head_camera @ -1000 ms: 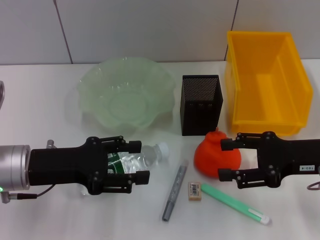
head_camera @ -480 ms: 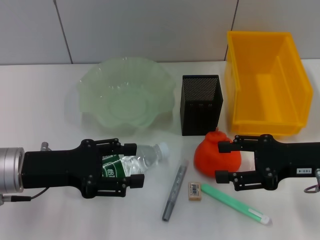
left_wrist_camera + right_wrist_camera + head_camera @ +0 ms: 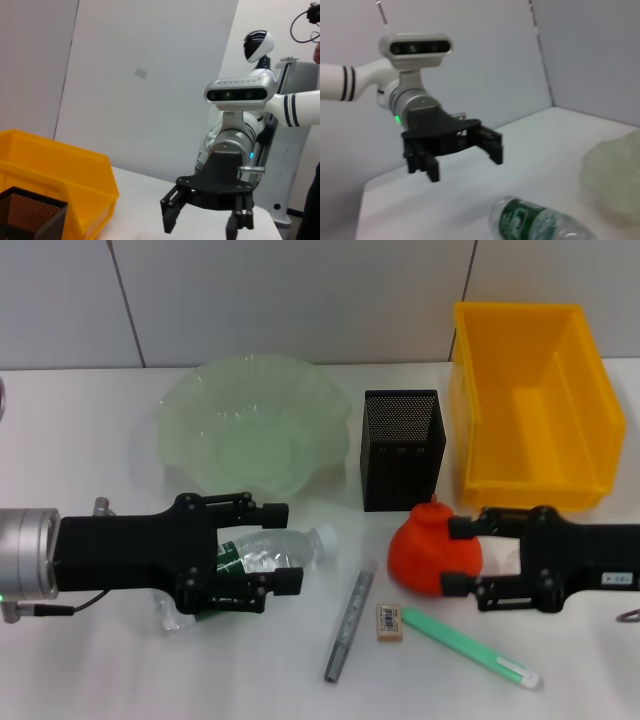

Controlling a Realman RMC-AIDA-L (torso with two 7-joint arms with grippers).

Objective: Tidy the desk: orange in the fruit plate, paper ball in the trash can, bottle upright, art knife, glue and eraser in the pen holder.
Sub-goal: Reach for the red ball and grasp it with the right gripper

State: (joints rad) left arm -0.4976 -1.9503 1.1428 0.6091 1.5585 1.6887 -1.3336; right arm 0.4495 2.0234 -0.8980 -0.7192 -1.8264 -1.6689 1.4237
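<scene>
Both arms reach in low from opposite sides, forearms near level, fingers pointing toward each other. The left gripper (image 3: 270, 550) has its black fingers spread apart, one above and one below in the head view. The right gripper (image 3: 455, 556) also has its fingers parted. Each wrist view shows the other arm's gripper hanging with fingers spread.

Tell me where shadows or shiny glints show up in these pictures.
Head view: soft shadows on the desk under the left gripper and right gripper and beside the pen holder; the fruit plate glints. Both wrist views: even light, no hard shadows.
</scene>
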